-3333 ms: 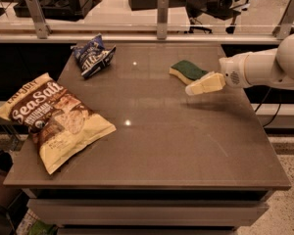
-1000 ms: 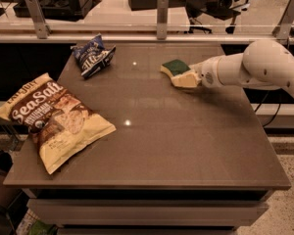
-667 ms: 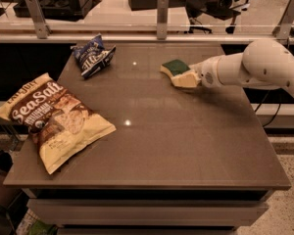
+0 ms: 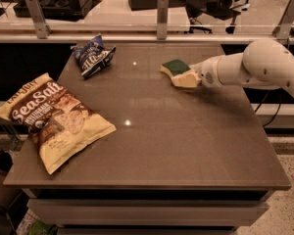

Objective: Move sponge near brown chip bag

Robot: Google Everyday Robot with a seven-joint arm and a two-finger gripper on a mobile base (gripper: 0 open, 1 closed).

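At the near left the brown chip bag lies flat with its "Sea Salt" lettering up and its far-left corner hanging past the edge of the tabletop. It is the fixed mark of the task, so it likely stays put while the other thing comes to it. Farther back, toward the far left, a smaller blue snack bag sits crumpled and slightly propped. It has no part in the job, yet it lies close to a direct line between target and load and would be worth skirting. Right of centre, on the far half, the sponge rests green side up, well apart from the brown bag. A stretch of bare surface separates them, so the transfer is not yet done. The claw is low over the surface, touching the sponge on its near-right side, a placement that suits either a pinch or a sideways push to the left. Whether it is clamped on the sponge or only pressed against it I cannot tell. Behind it the white arm reaches in from the right, nearly level — a low approach that keeps the sponge close to the surface for a slide or a short lift toward the near left.
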